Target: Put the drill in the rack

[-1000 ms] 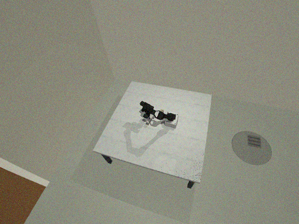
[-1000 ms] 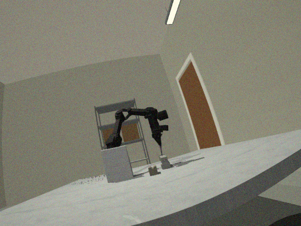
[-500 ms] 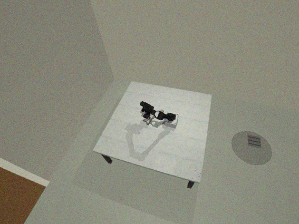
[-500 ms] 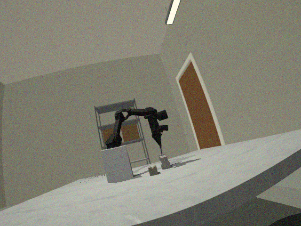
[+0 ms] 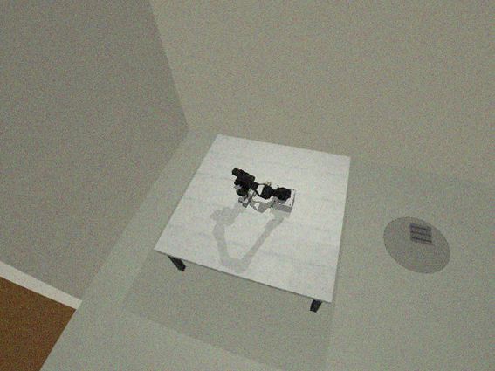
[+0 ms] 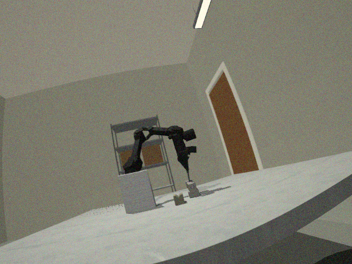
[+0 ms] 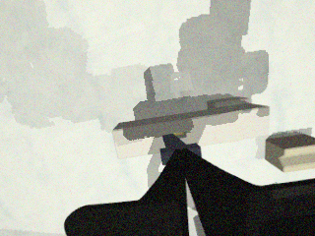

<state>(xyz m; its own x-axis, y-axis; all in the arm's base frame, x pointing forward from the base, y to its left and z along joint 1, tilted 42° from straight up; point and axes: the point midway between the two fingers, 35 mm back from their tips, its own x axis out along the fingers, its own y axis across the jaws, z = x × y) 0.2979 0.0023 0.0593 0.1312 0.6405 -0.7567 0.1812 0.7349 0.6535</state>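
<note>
- Black gripper (image 7: 186,169) is closed on nothing, tips poised over the dark key (image 7: 175,144) at the block's (image 7: 148,140) front.
- Drill: cannot pick it out; presumably in the block.
- Off-centre push could slip off the key, leaving the drill stuck.
- Rack (image 7: 290,152) sits just right of the block.

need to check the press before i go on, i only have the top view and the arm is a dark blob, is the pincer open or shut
Observer: Shut. In the wrist view the pincer has its fingers pressed together, with nothing between them.
Operator: where is it aimed
Observer: Straight down. The exterior view shows the tip at the top of the pale block.
Operator: anything else close by
Observer: Yes, a small notched stand sits on the table beside that block, apart from it.
</note>
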